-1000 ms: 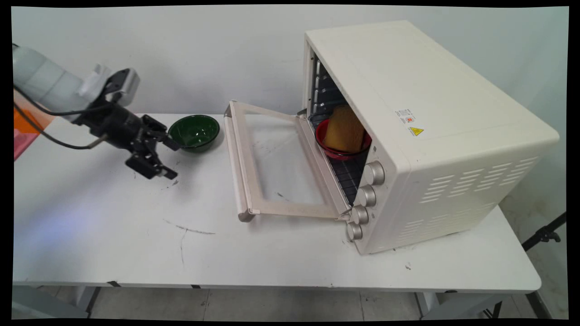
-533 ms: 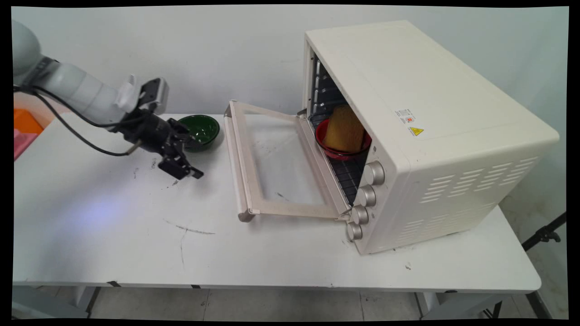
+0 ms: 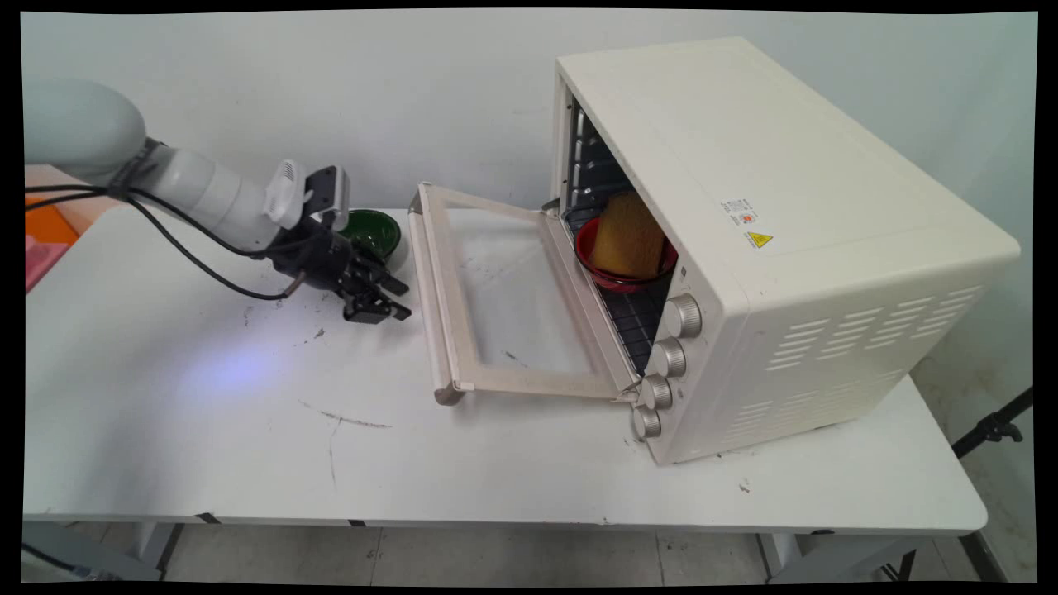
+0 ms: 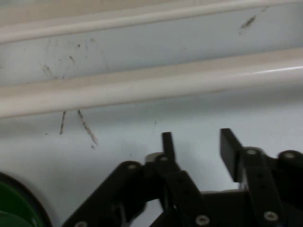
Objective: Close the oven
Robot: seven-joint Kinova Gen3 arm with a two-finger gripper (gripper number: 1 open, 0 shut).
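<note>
On the table [image 3: 512, 463], left of the oven's open door [image 3: 504, 297], the gripper [image 3: 395, 299] hung low, fingers parted a moderate way, nothing between them. Hand view showed the gap between the two fingers [image 4: 229, 149] with bare tabletop behind, holding nothing. Gripper pointed right toward the door's handle bar [image 3: 426, 297], near it but apart. In the hand view the handle [image 4: 151, 87] ran as a cream bar across the frame above the fingertips, the door frame's edge [image 4: 142, 19] beyond it.

Green bowl [image 3: 374, 231] sat on the table just behind the gripper, partly hidden by the wrist; its rim showed at the hand view's bottom left corner [image 4: 19, 208]. Gripper was not touching the bowl as far as could be told.

Oven [image 3: 785, 248] was cream, stood on the right part of the table, angled, door dropped flat and open toward the left. Inside on the wire rack [image 3: 632, 318] sat a red bowl [image 3: 620, 268] with a yellow ribbed object [image 3: 628, 235] in it, upright. Four knobs [image 3: 669, 359] ran down the oven's front right edge. A warning sticker [image 3: 748, 223] was on top.

Black cable [image 3: 198, 248] looped from the arm [image 3: 207, 194] down to the wrist. Dark scuffs and scratches [image 3: 339, 421] marked the tabletop near the front. Orange and pink items [image 3: 45, 235] sat at the far left edge, cut off, kind unclear. A black stand [image 3: 992, 426] showed past the table's right side.
</note>
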